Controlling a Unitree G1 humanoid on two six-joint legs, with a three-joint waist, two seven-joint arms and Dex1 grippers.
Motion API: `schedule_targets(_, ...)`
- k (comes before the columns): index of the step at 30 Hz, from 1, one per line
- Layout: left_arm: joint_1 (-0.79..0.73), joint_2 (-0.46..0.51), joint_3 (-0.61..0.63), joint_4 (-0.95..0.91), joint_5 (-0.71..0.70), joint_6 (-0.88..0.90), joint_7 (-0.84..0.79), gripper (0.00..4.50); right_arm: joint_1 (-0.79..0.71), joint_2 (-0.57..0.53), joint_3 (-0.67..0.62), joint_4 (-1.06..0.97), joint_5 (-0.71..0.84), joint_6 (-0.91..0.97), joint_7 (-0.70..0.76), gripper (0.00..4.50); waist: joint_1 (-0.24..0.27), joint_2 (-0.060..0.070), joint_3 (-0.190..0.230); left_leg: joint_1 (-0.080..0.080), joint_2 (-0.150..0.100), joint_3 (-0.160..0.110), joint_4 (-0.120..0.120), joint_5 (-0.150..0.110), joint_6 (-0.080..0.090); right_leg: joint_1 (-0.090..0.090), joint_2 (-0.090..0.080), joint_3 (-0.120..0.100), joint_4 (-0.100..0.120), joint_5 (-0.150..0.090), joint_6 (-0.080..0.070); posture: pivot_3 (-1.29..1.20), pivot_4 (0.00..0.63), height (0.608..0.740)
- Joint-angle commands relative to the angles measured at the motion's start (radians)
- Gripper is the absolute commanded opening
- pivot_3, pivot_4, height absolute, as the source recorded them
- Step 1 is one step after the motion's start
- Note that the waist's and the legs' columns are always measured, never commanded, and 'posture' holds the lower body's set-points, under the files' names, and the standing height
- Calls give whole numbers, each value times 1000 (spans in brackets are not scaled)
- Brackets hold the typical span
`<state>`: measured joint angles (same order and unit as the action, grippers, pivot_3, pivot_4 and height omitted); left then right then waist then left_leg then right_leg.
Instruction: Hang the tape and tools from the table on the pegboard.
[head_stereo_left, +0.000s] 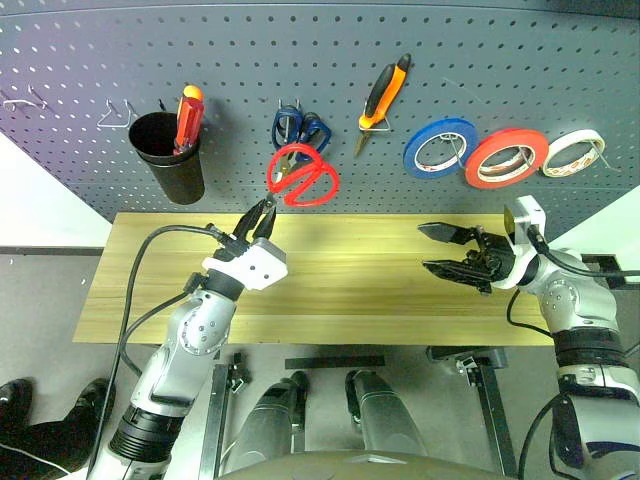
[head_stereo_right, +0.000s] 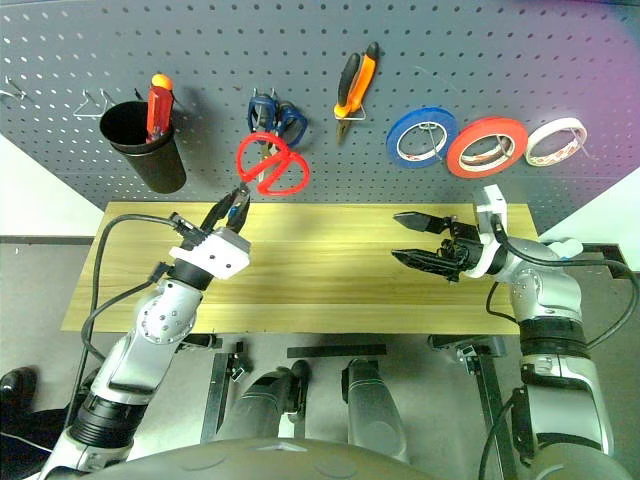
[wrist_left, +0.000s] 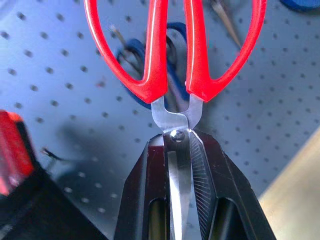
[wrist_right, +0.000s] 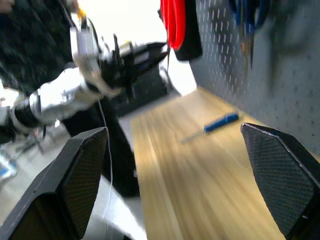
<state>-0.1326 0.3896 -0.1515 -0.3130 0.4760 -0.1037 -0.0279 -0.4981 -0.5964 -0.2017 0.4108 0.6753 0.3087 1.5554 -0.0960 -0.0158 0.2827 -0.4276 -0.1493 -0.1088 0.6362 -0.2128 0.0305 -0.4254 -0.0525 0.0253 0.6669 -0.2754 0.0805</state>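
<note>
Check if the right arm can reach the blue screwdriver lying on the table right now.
Probably yes. The right gripper is open and empty, and bare table lies between it and the blue screwdriver. The left gripper, holding the red scissors, is up by the pegboard, seemingly clear.

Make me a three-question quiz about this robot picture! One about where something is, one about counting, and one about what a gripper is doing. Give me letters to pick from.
1. Where is the red-and-yellow screwdriver?
A. in the black cup
B. on the table
C. in the right gripper

2. How many tape rolls hang on the pegboard?
A. one
B. two
C. three

3. What is the left gripper doing?
A. standing open
B. gripping the red scissors by the blades
C. holding a tape roll

Answers:
1 A, its handle sticks up out of the cup.
2 C, blue, red and white hang side by side.
3 B, the left wrist view shows the blades pinched between its fingers.
</note>
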Motion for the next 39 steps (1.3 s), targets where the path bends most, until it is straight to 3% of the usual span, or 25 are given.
schedule_targets(1, -13, -3, 34, -50, 17, -21, 13, 280, -24, 5, -61, -38, 69, 20, 11, 4500, 0, 1, -1, 0, 0, 0, 1, 0, 0, 0, 0, 0, 0, 0, 0, -216, 219, 740)
schedule_targets(12, -31, -16, 88, -22, -74, -24, -33, 280, -16, 16, -49, -36, 56, -7, 43, 4500, 0, 3, -3, 0, 1, 0, 10, 0, 0, 2, 1, 0, 3, 3, 2, -217, 218, 740)
schedule_targets(30, -185, -40, 97, 241, -271, -67, -153, 280, -14, 11, -46, -73, 52, 9, 36, 4500, -2, 4, -3, 0, 2, 2, 11, 0, 0, 2, 1, -1, 4, 5, 2, -239, 231, 740)
schedule_targets(39, -192, -60, 85, 245, -268, -72, -155, 280, 1, 10, -51, -86, 49, 5, 20, 4500, -2, 4, -3, 0, 2, 2, 12, 0, 0, 2, 1, -1, 4, 5, 1, -246, 229, 740)
